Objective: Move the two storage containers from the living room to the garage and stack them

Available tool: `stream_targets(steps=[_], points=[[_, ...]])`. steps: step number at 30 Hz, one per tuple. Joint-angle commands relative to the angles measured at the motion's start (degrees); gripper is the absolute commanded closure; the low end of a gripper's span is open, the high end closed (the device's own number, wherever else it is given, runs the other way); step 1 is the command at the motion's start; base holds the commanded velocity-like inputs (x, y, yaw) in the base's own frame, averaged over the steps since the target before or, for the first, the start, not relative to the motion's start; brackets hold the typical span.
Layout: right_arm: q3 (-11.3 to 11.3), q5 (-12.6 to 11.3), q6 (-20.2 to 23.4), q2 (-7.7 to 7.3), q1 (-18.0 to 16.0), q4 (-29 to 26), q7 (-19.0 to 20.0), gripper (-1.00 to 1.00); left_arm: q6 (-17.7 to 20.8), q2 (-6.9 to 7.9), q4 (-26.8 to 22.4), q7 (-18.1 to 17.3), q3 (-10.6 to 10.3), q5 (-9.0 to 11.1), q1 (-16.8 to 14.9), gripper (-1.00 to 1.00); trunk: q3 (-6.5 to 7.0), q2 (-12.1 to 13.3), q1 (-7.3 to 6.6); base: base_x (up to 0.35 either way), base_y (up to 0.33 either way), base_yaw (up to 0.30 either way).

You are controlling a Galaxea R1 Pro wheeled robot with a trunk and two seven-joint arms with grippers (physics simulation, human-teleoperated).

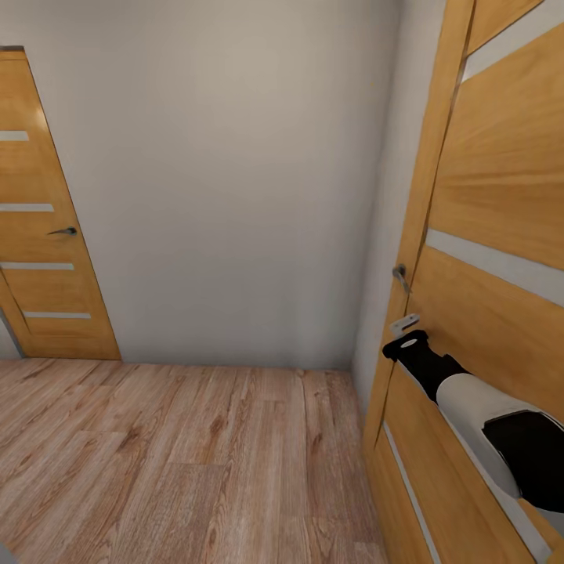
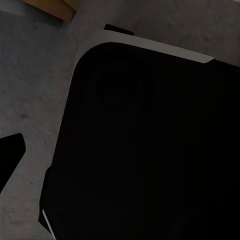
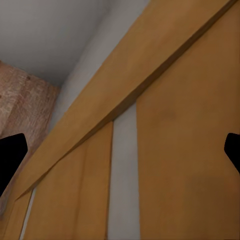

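The two storage containers are out of view. My right gripper (image 1: 404,335) is raised against the edge of a honey-brown wooden door (image 1: 493,235), just below its metal handle (image 1: 401,276). In the right wrist view its dark fingertips (image 3: 10,156) stand far apart at the picture's two sides, open and empty, facing the door's panels (image 3: 175,150). One dark fingertip (image 2: 10,156) of my left gripper shows at the edge of the left wrist view, over a grey surface (image 2: 35,90) and beside my own black base (image 2: 150,150); nothing is held there.
I face a corner with a pale grey wall (image 1: 235,180) and light wood-plank flooring (image 1: 180,462). A second wooden door (image 1: 43,235) with a dark handle stands shut at the left. The right door fills the right side, close to my arm.
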Motion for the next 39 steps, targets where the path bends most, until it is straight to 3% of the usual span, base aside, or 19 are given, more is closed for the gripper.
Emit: stream_targets(steps=[1,10,17,19,23,25,29,31,34,38,39], points=[[-0.39,1.40,0.54,-0.54,0.00,-0.05,-0.25,-1.00,-0.13,-0.02,-0.04,0.03,0.14,0.18,0.01,-1.00,-0.06,-0.03,0.00,0.000,0.000,0.000],[-0.43,1.40,0.57,-0.73,0.00,-0.05,-0.25,-1.00,-0.13,-0.02,-0.04,0.03,0.14,0.19,0.01,-1.00,-0.06,-0.03,0.00,0.000,0.000,0.000],[-0.38,1.36,0.95,0.86,0.00,-0.05,-0.20,-1.00,-0.13,-0.02,-0.04,0.03,0.14,0.16,0.01,-1.00,-0.06,-0.03,0.00,0.000,0.000,0.000],[-0.36,1.33,1.11,2.38,0.00,-0.05,-0.18,-1.00,-0.13,-0.02,-0.04,0.03,0.14,0.18,0.01,-1.00,-0.06,-0.03,0.00,0.000,0.000,0.000],[-0.46,1.34,1.26,10.11,0.00,0.01,-0.24,-1.00,-0.13,0.03,-0.04,0.03,0.14,0.17,0.01,-1.00,-0.06,-0.03,0.00,0.000,0.000,0.000],[-0.57,1.26,1.03,12.56,0.00,0.10,-0.24,-1.00,-0.13,0.05,-0.04,0.03,0.14,0.17,0.01,-1.00,-0.06,-0.03,0.00,0.000,0.000,0.000],[-0.94,1.09,0.67,15.31,0.00,0.66,-0.25,-1.00,-0.13,0.05,-0.04,0.03,0.14,0.17,0.01,-1.00,-0.06,-0.03,0.00,0.000,0.000,0.000],[-2.15,0.79,-0.06,15.66,0.00,1.28,-0.09,-1.00,-0.13,0.01,-0.04,0.03,0.14,0.16,0.01,-1.00,-0.06,-0.03,0.00,0.000,0.000,0.000],[-4.20,-2.74,-4.89,15.38,0.09,8.62,0.47,-1.00,-0.13,-0.01,-0.04,0.03,0.19,0.18,0.01,-1.00,-0.06,-0.03,0.00,0.000,0.000,0.000],[-4.82,-6.49,-9.24,14.74,0.99,12.38,0.94,-1.00,-0.13,-0.01,-0.04,0.03,0.20,0.14,0.01,-1.00,-0.06,-0.03,0.00,0.000,0.000,0.000],[-4.89,-7.12,-9.82,13.98,2.14,12.85,1.08,-1.00,-0.13,-0.01,-0.04,0.03,0.21,0.12,0.01,-1.00,-0.06,-0.03,0.00,0.000,0.000,0.000]])
